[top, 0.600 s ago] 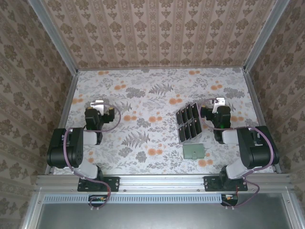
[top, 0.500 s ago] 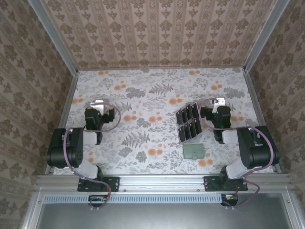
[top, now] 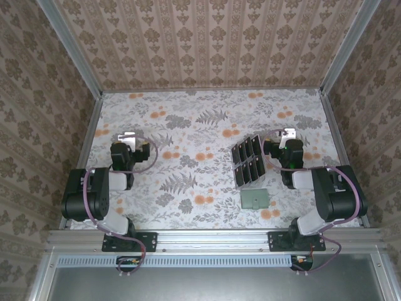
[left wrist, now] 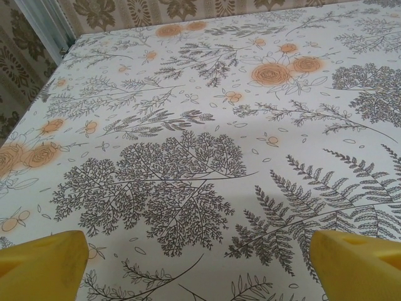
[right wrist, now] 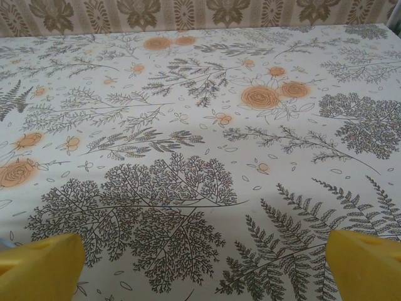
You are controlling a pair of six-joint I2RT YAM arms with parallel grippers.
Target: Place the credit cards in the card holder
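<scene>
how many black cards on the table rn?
8 black cards, as far as the top view resolves: two rows of four in one slanted block, just beyond the green card holder. Stacked ones would be hidden.

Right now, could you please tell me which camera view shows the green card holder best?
The top external view: the card holder lies flat and unobstructed, just nearer than the credit cards. The wrist views look out over the patterned table.

No text, label, brand or number can be read; the cards (top: 247, 168) and the holder (top: 255, 199) appear blank, though any print is perhaps too small to be made out.
</scene>
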